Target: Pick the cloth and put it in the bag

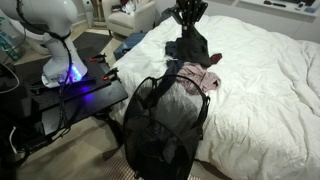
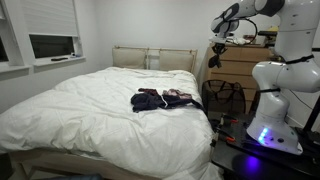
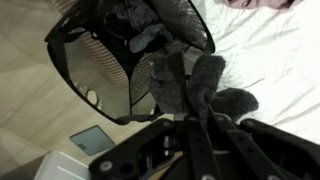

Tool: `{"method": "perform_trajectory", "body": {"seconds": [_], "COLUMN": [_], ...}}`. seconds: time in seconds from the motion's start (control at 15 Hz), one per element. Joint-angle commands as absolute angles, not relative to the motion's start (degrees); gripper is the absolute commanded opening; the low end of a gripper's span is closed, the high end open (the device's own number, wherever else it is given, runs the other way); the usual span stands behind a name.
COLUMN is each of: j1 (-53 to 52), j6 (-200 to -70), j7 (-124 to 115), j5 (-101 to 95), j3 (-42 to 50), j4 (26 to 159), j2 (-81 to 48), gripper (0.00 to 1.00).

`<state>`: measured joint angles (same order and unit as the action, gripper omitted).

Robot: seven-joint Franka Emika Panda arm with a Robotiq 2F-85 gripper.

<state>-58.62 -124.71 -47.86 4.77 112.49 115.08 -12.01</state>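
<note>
Cloth (image 3: 195, 85) dangling from clamped tool (image 1: 188, 18), bag (image 1: 160, 125) just below

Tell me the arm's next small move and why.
Probably shift the gripper sideways until it is centred over the mouth of the bag. It holds the dark cloth raised, but in the wrist view the cloth hangs at the rim's edge rather than over the middle of the opening, so letting go now might miss.
</note>
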Motion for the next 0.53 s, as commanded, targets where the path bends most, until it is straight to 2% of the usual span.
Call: {"method": "perform_trajectory", "body": {"seconds": [0.0,0.13,0.2,0.47], "j1": [-60.1,-59.9,-51.4,-46.1], "j6": [-119.7,-117.4,-115.8,-115.5], "j7": [-50.5,-51.7,-48.5,-47.8], "j5": [10.9,12.0,17.6,22.9], "j3": [118.9,120.9,115.1,113.1], "j4": [117.7,118.9,119.1,121.0], "j2": [-19.3,-21.0,-25.8,-30.0], "gripper": [0.02,0.02,0.02,0.02]}}
